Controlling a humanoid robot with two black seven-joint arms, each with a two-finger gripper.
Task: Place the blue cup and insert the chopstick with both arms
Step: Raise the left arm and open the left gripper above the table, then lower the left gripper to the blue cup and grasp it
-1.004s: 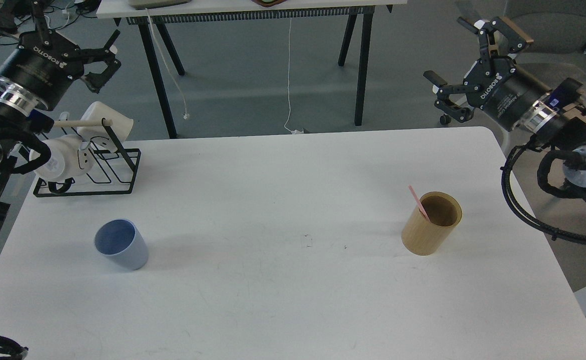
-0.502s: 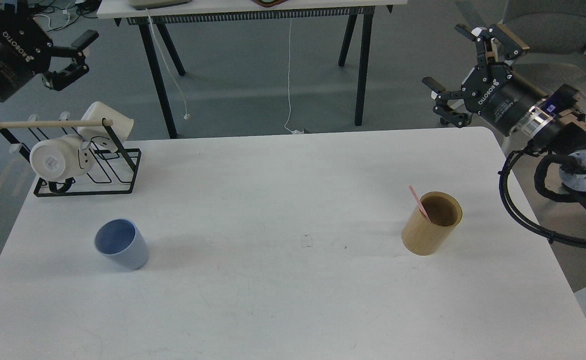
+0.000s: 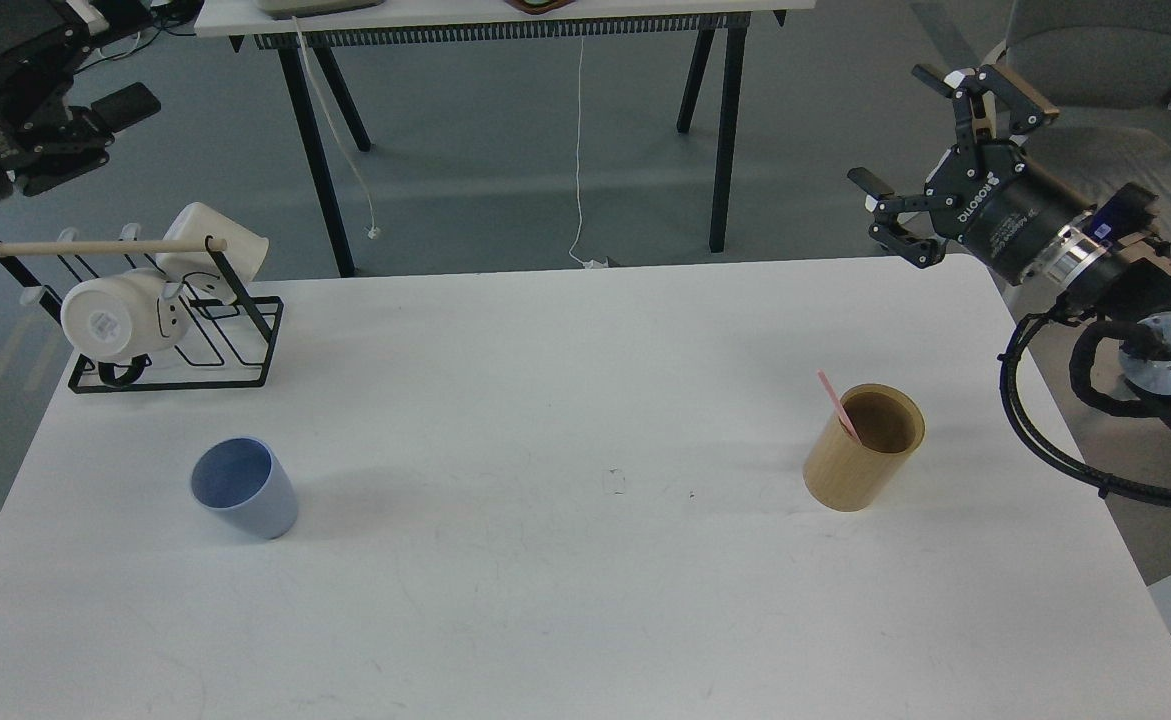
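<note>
A blue cup stands upright on the white table at the front left. A tan wooden holder stands at the right with a pink chopstick leaning out of it. My left gripper is high at the far left, off the table and far behind the cup; it looks open and empty, partly cut off by the view's edge. My right gripper is open and empty, raised beyond the table's far right corner, behind the holder.
A black wire rack with a wooden bar holds two white mugs at the table's far left corner. Another table's black legs stand behind. A grey chair is at the far right.
My left arm has swung up and leftward away from the rack, almost out of view. My right gripper has shifted slightly. The cup, holder and chopstick have not moved.
</note>
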